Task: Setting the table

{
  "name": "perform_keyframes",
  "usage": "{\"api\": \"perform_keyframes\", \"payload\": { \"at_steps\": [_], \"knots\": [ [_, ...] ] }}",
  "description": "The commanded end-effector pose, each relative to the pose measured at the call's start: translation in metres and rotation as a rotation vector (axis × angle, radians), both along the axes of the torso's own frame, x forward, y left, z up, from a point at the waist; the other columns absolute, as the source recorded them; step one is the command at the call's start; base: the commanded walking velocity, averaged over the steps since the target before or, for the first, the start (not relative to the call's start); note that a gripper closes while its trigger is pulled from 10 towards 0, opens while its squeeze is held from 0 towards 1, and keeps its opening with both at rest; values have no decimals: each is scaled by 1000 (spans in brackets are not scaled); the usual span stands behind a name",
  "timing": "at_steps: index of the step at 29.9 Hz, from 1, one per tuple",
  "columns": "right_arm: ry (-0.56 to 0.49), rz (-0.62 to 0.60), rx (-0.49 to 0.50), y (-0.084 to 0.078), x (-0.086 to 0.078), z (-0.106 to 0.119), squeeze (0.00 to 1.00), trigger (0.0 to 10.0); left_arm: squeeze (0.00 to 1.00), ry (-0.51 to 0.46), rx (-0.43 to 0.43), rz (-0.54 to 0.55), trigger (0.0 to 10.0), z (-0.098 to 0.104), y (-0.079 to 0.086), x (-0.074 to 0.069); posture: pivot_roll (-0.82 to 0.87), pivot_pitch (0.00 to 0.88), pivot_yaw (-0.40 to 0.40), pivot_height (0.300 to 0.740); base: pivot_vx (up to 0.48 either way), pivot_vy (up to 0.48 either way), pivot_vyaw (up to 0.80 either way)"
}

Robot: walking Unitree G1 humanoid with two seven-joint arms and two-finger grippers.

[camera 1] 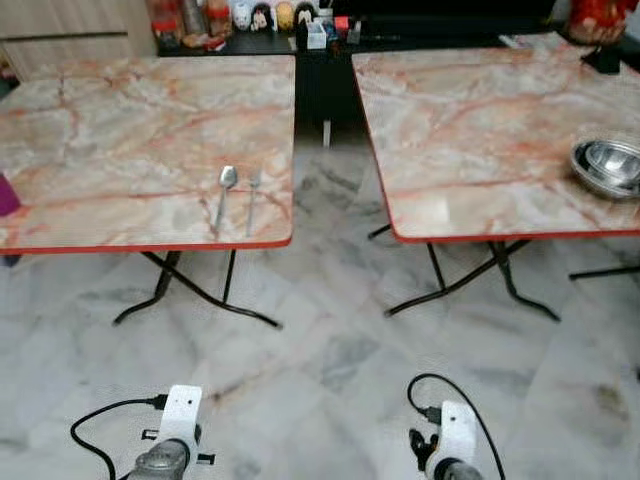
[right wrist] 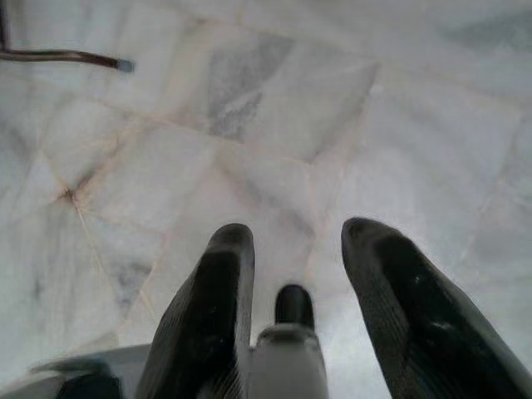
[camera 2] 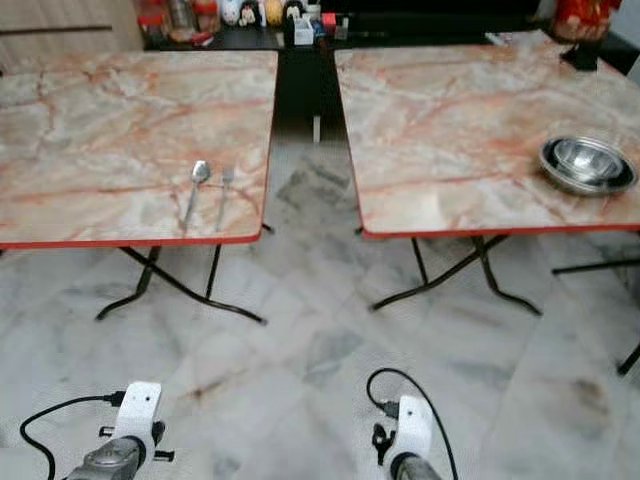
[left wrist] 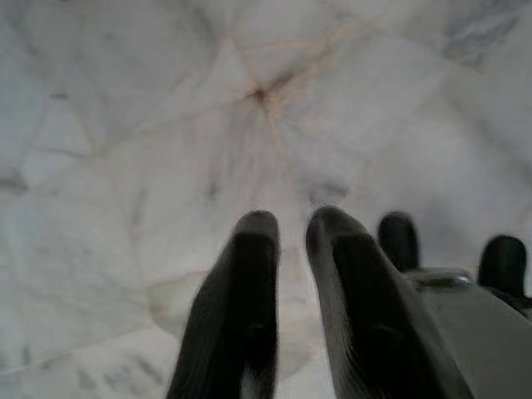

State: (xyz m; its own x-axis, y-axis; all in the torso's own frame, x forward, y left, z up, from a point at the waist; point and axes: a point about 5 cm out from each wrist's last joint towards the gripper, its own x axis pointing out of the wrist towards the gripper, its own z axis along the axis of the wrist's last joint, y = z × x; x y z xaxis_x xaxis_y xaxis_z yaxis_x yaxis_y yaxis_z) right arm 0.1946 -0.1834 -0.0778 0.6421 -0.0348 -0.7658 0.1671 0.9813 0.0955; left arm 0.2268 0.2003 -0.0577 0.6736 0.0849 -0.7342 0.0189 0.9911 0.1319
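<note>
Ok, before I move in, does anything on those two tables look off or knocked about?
Nothing stands out. The spoon and fork lie side by side, roughly parallel, near the front edge of the left table. The metal bowls sit nested and upright on the right table. No spills show.

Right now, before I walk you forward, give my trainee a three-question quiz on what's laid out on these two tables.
1. True or false: the spoon and fork lie side by side near the front edge of the left table.
2. Where are the stacked steel bowls?
A. left table
B. right table
C. floor
3. Fill in: both grippers, left gripper and right gripper, hang low over the marble ____.

Key: 1 true; 2 B; 3 floor.
</note>
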Motion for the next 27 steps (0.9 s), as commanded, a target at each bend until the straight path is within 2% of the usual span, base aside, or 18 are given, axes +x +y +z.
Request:
{"api": "perform_keyframes", "payload": {
  "at_steps": [1, 21, 27],
  "knots": [
    [-4, -7, 3, 2, 1, 0, 0, 10000, 0, 6, 18, 21, 10000, 0, 8, -3, 42, 109, 5, 740, 0, 480, 0],
    [-20, -6, 28, 9, 4, 1, 0, 10000, 0, -6, 31, 23, 10000, 3, 13, 1, 55, 105, 14, 740, 0, 480, 0],
    [-25, -6, 37, 10, 5, 2, 0, 10000, 0, -16, 41, 25, 10000, 4, 14, 2, 58, 104, 15, 740, 0, 94, 0]
  ]
}}
